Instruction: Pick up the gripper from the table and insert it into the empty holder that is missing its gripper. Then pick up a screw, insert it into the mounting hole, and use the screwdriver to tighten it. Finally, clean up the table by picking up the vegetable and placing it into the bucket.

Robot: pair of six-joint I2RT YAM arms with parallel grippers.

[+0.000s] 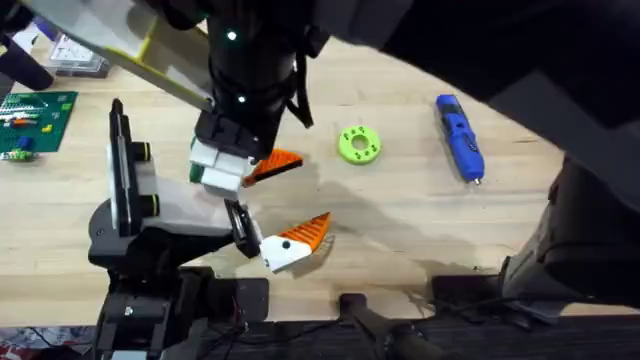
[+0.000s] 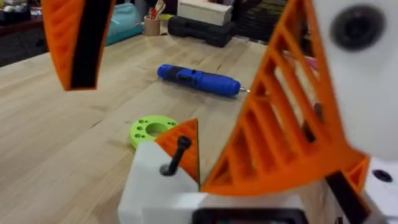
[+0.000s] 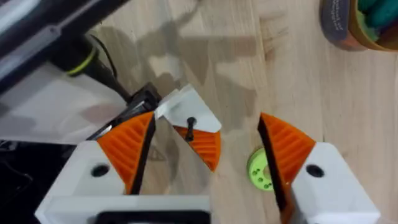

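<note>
Left gripper (image 2: 142,130), fingers spread, has the wedge gripper (image 2: 180,146) just ahead, a black screw (image 2: 176,155) standing in its white base. Beyond lie a lime disc (image 2: 149,129), then the screwdriver (image 2: 199,79). Right gripper (image 3: 205,149), also spread, sits over it beside the holder (image 3: 50,106).

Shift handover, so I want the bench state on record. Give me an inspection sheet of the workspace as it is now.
Surface: wooden table, bare around the parts.
Job's things: loose gripper lies by the holder end; seating unclear. A screw stands in its white base. Screwdriver lies flat, untouched. Bucket holds greenish items.
Clutter: green ring disc, circuit board, clear box.
Grippers: left gripper open beside the holder; right gripper open above the loose gripper.
Cables: dark cables along the near edge.
Surroundings: cup and boxes at the table's far edge.
</note>
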